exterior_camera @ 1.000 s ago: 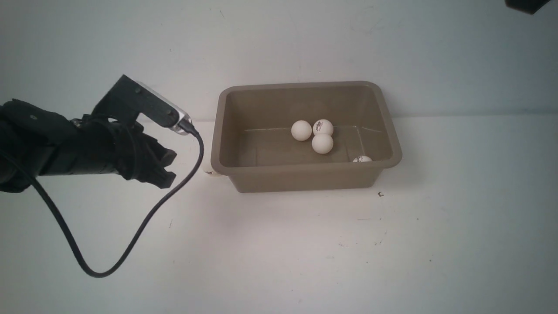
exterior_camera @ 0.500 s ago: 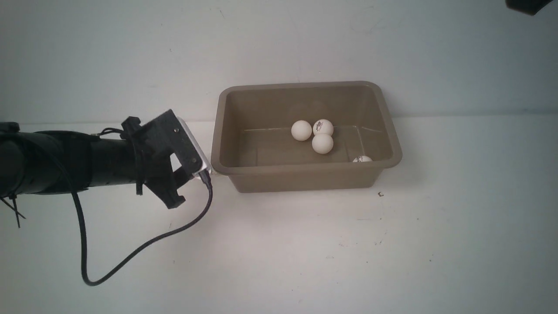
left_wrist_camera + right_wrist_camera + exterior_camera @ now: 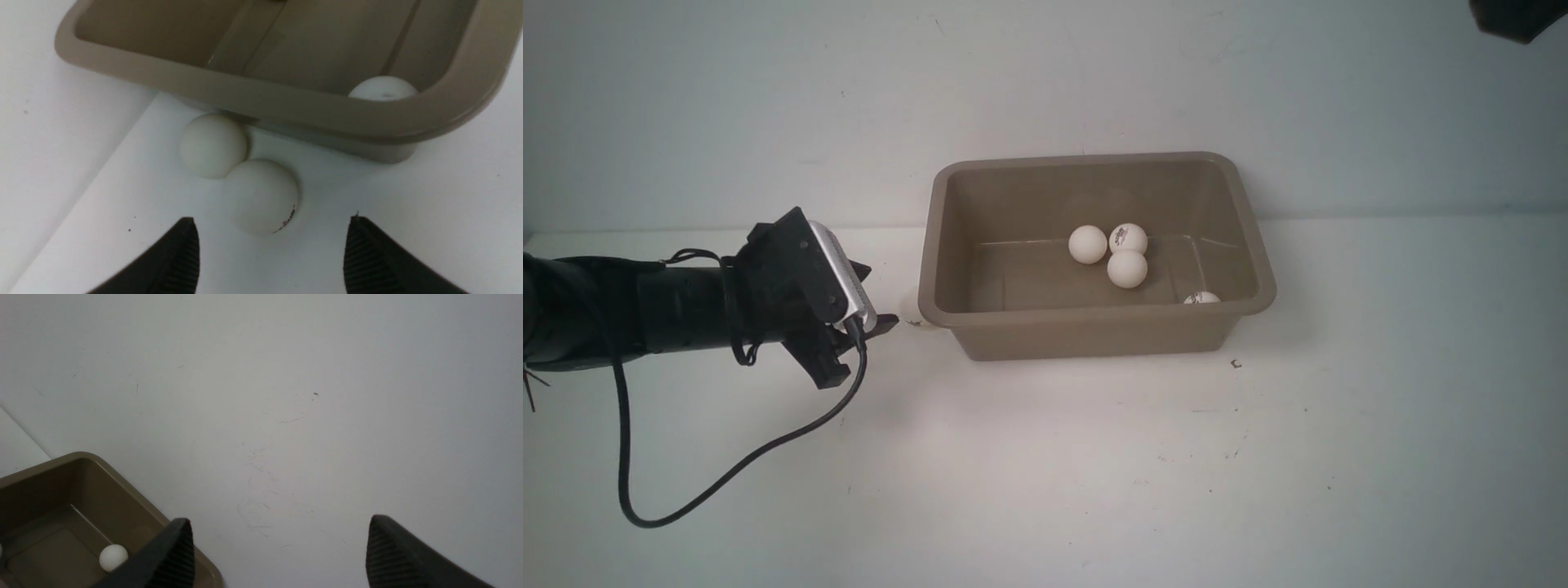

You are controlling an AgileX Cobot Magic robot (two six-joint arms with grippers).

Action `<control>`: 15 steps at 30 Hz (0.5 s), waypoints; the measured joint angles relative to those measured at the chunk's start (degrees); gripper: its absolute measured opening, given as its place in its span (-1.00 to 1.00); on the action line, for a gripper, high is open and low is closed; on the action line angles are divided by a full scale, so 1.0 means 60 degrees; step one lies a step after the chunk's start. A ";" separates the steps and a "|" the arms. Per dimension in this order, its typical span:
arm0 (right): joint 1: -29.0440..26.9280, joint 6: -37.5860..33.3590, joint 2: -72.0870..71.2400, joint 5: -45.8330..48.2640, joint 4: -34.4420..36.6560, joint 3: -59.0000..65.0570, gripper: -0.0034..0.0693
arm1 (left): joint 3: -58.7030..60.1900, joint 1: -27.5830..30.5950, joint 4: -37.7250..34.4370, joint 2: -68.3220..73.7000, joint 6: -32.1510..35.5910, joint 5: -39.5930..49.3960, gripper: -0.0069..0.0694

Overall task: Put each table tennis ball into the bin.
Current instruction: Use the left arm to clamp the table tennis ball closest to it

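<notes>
Balls (image 3: pixel 1127 269) in the bin (image 3: pixel 1094 322): at least five, four of them mid-frame in the front view. Two stray balls (image 3: pixel 213 145) are left on the table beside its left wall, touching each other. My left claw (image 3: pixel 270 239) gapes wide and empty, the nearer one just ahead. My right claw (image 3: pixel 280 539), upper right, is wide and empty too.

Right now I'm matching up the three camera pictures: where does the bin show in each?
Front view: bin in the middle, slightly right of centre.
Left wrist view: bin across the picture's upper part, rim nearest.
Right wrist view: one corner of the bin in the picture's lower left.
Shared landmark: white balls inside the bin, at least one in every view.
</notes>
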 joint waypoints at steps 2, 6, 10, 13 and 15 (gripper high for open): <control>0.0000 0.0000 0.0000 0.0000 0.0000 0.0000 0.51 | -0.0137 0.0000 0.0009 0.0197 0.0000 0.0101 0.31; 0.0000 0.0000 0.0000 0.0000 0.0000 0.0000 0.51 | -0.0781 0.0000 0.0034 0.0897 -0.0124 0.0404 0.31; 0.0000 0.0000 0.0000 0.0000 0.0000 0.0000 0.51 | -0.1289 0.0000 0.0034 0.1354 -0.0312 0.0562 0.31; 0.0000 0.0000 0.0000 0.0000 0.0000 0.0000 0.51 | -0.1562 0.0000 0.0034 0.1641 -0.0333 0.0934 0.31; 0.0000 0.0000 0.0000 0.0000 0.0000 0.0000 0.51 | -0.1627 0.0000 0.0042 0.1715 -0.0369 0.0981 0.31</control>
